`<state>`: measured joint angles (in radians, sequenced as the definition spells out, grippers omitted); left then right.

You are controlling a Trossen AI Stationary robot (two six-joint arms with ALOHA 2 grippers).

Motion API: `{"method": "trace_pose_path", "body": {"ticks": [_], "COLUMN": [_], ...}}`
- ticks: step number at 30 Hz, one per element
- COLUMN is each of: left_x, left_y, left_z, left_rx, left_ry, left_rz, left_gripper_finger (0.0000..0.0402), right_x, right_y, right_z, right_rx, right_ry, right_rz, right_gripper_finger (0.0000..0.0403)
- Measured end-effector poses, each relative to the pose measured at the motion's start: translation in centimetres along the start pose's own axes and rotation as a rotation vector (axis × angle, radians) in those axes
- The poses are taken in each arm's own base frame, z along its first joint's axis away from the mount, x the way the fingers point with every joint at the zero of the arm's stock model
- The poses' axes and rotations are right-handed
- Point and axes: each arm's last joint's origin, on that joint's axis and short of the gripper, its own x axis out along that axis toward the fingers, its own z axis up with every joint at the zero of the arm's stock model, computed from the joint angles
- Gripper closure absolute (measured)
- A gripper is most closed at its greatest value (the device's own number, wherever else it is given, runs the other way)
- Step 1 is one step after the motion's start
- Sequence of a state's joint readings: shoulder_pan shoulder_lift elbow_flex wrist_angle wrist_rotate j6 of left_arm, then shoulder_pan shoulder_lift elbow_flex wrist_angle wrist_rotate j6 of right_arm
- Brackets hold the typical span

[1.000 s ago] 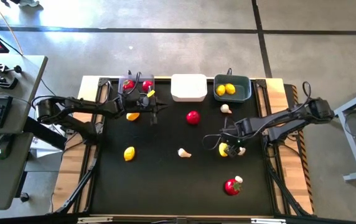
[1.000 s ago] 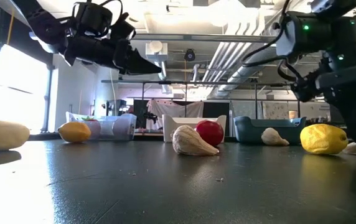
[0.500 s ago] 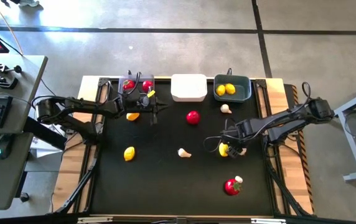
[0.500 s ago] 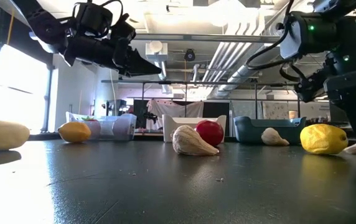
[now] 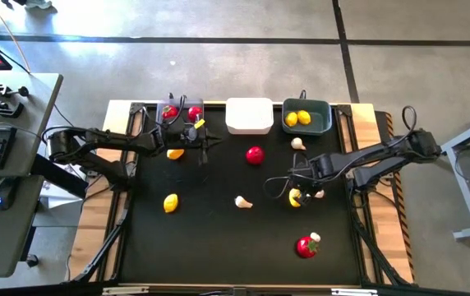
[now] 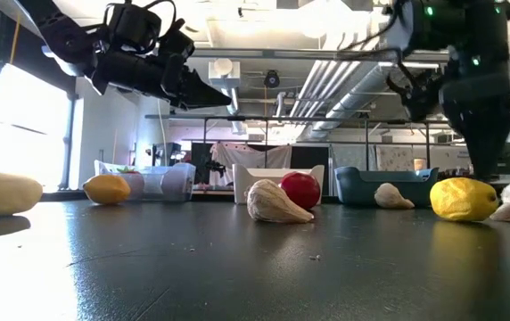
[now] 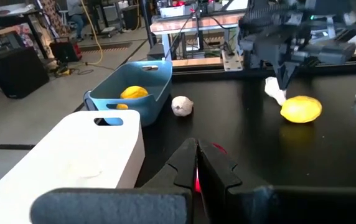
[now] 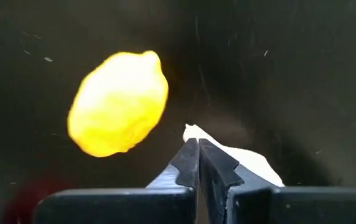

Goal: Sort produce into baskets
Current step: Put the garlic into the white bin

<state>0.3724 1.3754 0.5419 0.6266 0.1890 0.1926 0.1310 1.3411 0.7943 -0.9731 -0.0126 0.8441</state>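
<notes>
Right end effector (image 8: 198, 163), closed empty beside a garlic bulb (image 8: 243, 163) and lemon (image 8: 118, 112), should reopen and straddle the bulb squarely.

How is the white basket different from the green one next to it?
The white basket looks empty from above, while the green basket holds two lemons. The white one is pale and bright; the green one is dark teal. The white one sits in the middle of the row, the green one at the right end. Both are small rounded tubs at the table's far edge.

Bright overhead light – ceiling glare in the low view, lemon (image 8: 118, 103) blurred.
</notes>
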Motion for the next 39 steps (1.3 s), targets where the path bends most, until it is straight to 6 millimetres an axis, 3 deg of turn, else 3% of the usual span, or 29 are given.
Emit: {"method": "trace_pose_path", "body": {"ticks": [5,9,16,21,39], "left_x": [0.0,0.0,0.0,0.0,0.0], "left_y": [0.0,0.0,0.0,-0.1,-0.1], "left_z": [-0.1,-0.1,-0.1,-0.5,-0.6], "left_rx": [-0.006,-0.007,-0.009,-0.016,-0.012], "left_ry": [0.006,0.008,0.013,0.049,0.063], "left_rz": [-0.001,-0.002,-0.002,-0.009,-0.011], "left_gripper_finger": [0.0401,0.0401,0.0401,0.0401,0.0401], "right_x": [-2.4,-3.4,-2.0,-0.6,3.2], "right_y": [0.6,0.7,0.9,0.3,0.8], "right_z": [0.0,-0.8,-1.7,-2.3,-2.3], "right_rx": [-0.095,-0.261,-0.631,-0.77,-0.9], "right_ry": [0.018,0.06,0.049,0.044,0.173], "right_rz": [-0.031,-0.08,-0.118,-0.207,-0.176], "right_gripper_finger": [0.0394,0.0341,0.0216,0.0164,0.0155]}}
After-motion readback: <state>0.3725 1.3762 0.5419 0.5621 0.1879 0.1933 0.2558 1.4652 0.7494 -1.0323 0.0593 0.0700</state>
